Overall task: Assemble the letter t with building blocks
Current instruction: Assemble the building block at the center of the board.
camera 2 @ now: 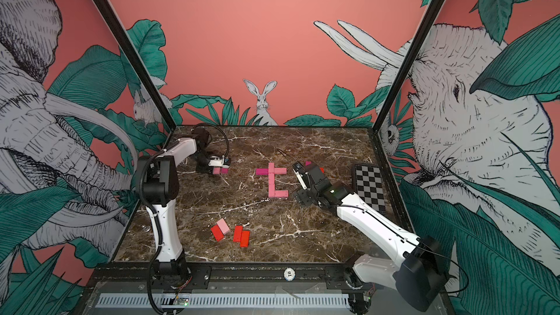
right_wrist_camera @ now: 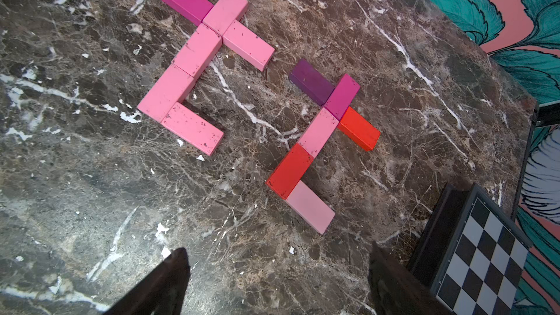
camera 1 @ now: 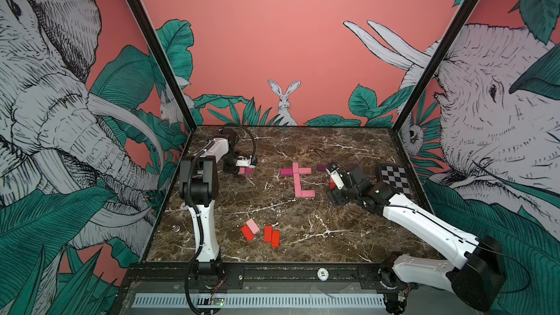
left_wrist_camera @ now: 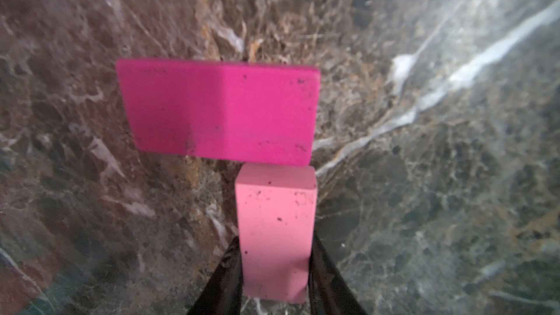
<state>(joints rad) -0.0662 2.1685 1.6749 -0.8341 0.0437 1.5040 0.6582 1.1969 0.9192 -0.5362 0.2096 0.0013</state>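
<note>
Progress looks advanced: a pink t [right_wrist_camera: 197, 50] and a mixed-colour t [right_wrist_camera: 318, 131] lie finished ahead of the wide-open right gripper [right_wrist_camera: 278, 251]. Left gripper [left_wrist_camera: 275, 243] clamps a pale pink block [left_wrist_camera: 274, 207], a magenta block [left_wrist_camera: 221, 110] touching just beyond its tips; that third letter seems barely begun.

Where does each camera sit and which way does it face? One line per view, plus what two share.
Top views: high in front, looking down on the table; both arms show.
Left wrist: near the table, on the pink block in the left gripper.
Right wrist: higher, facing the pink letter and a mixed-colour letter; right gripper open.
Top views share that pink letter.
</note>
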